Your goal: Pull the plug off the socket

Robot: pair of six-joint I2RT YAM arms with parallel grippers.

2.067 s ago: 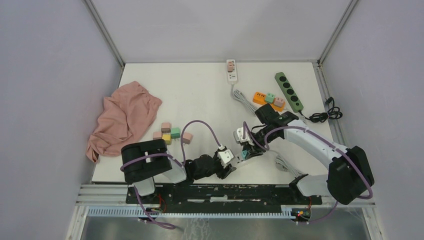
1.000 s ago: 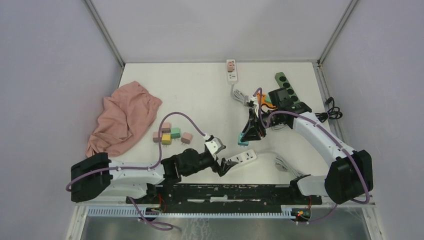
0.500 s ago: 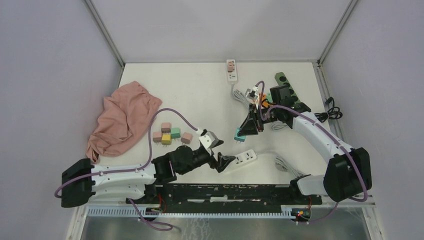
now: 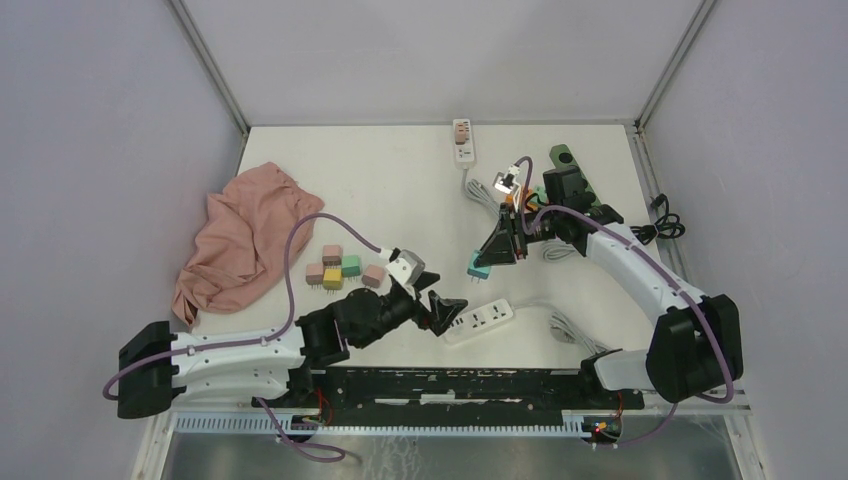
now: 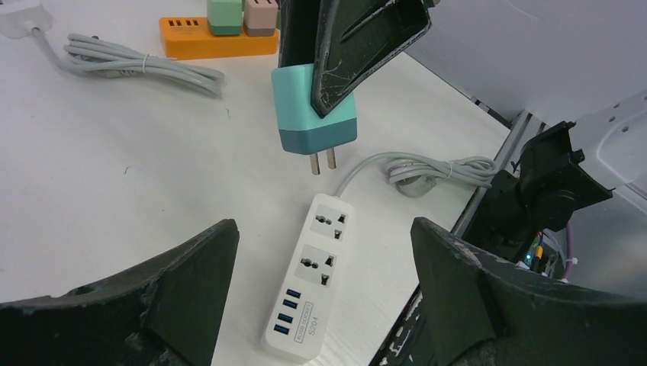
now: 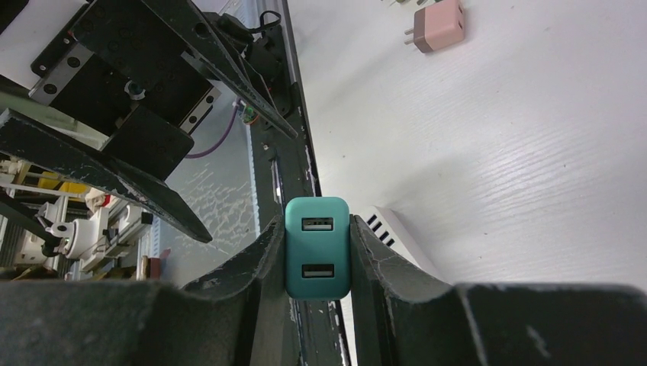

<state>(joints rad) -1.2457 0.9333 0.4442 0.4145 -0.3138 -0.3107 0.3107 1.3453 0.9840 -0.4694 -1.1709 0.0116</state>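
My right gripper [image 4: 484,264] is shut on a teal plug [image 4: 478,268], a two-port USB charger [image 6: 317,258], and holds it in the air above the table. In the left wrist view the teal plug [image 5: 317,118] hangs with its two prongs bare, clear above the white socket strip [image 5: 309,278]. The white socket strip [image 4: 478,322] lies flat near the front edge, both outlets empty. My left gripper [image 4: 447,316] is open, its fingers [image 5: 465,290] well above the strip, not touching it.
An orange strip [image 5: 217,47] with a green and a pink plug lies behind. A green power strip [image 4: 577,182] and a white strip [image 4: 463,141] sit at the back. Several coloured plugs [image 4: 340,268] and a pink cloth [image 4: 245,235] lie left. Grey cord [image 4: 560,322] coils right.
The right gripper lifted the teal plug higher. The left arm extended, let the strip go and rose.
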